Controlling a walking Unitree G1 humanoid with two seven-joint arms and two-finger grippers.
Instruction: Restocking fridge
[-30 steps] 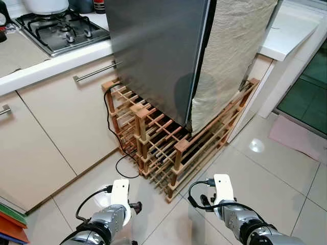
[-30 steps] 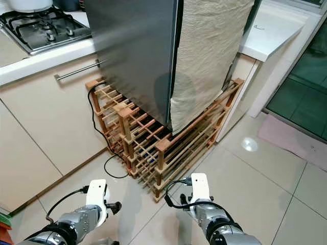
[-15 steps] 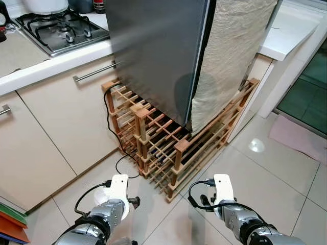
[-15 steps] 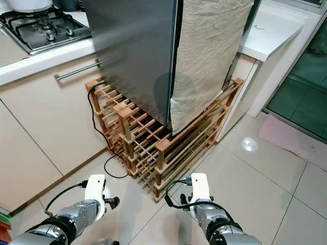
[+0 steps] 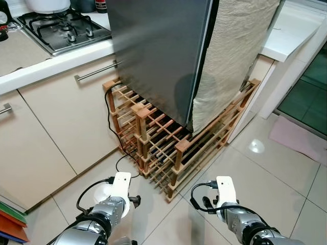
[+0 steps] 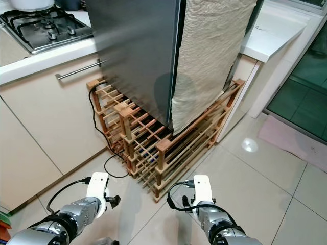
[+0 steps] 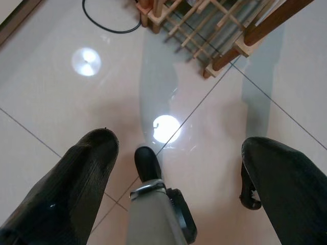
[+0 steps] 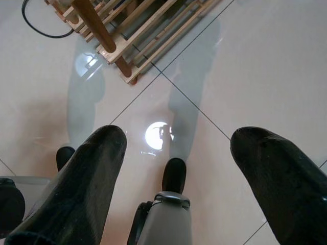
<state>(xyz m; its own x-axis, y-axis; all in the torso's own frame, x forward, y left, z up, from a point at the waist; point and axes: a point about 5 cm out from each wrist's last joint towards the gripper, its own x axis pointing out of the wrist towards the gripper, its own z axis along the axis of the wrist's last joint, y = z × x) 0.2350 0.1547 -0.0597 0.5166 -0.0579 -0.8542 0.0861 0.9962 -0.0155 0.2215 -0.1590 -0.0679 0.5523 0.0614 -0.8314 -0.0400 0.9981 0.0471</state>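
While both arms are hanging low at the near edge, the scene is reading outward like this:

Left gripper [image 7: 176,153]: hanging at 7 o'clock over the floor, fingers [image 7: 71,189] spread wide apart and gripping nothing.
Right gripper [image 8: 176,153]: hanging at 5 o'clock, fingers [image 8: 84,178] likewise spread and carrying nothing.
Floor [image 5: 276,184]: pale glossy tiles with thin dark grout lines, throwing back round ceiling-light glare beneath both grippers and at 3 o'clock.
Black cable [image 5: 118,162]: looping on the tiles at 10 o'clock, running up beside the rack's left post.
Wooden rack [image 5: 168,148]: sitting dead ahead at 12 o'clock, slatted tiers resting on the floor and carrying the fridge.
Fridge [image 5: 158,51]: standing on the rack, grey door shut, filling the upper middle of the head views.
Cloth [image 5: 235,51]: cream, wrinkled, draping down the fridge's right side to the rack.
Cabinets [image 5: 56,122]: beige fronts with bar handles, lining the room at 9 to 10 o'clock.
Gas hob [image 5: 64,30]: sitting on the white counter at 11 o'clock.
White counter [image 5: 288,33]: jutting out at 1 o'clock behind the fridge.
Pink mat [image 5: 299,135]: lying at 2 o'clock, beside dark green flooring.
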